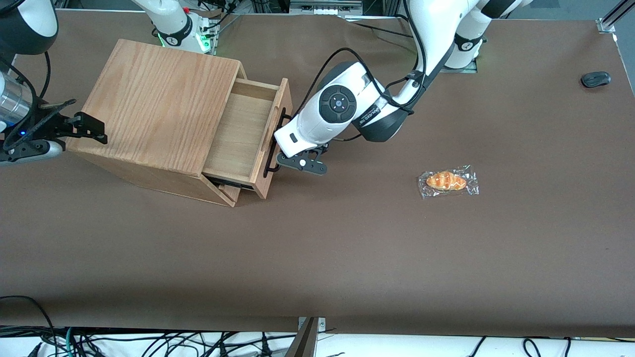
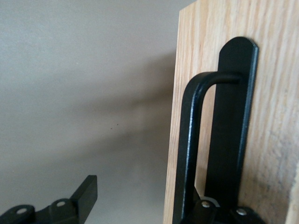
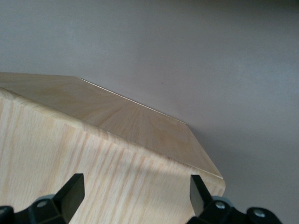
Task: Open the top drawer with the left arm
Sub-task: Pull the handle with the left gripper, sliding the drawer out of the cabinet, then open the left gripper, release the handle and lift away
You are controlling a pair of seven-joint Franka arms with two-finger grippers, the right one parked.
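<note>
At the front of the oak cabinet [image 1: 158, 104], the top drawer [image 1: 243, 134] is sitting partly pulled out. Your left arm [image 1: 342, 106] is holding its end effector [image 1: 301, 163] right at the black handle [image 2: 191, 149], with the fingers [image 2: 88, 196] spread apart, not clamping the bar. Because nothing is squeezing the handle, I think the smooth, round metal bar could be slipping off a finger if you pull at a slant. The light box might also be sliding on the brown surface [image 1: 347, 258]. The drawer wood is looking pale, flat and grainy.
</note>
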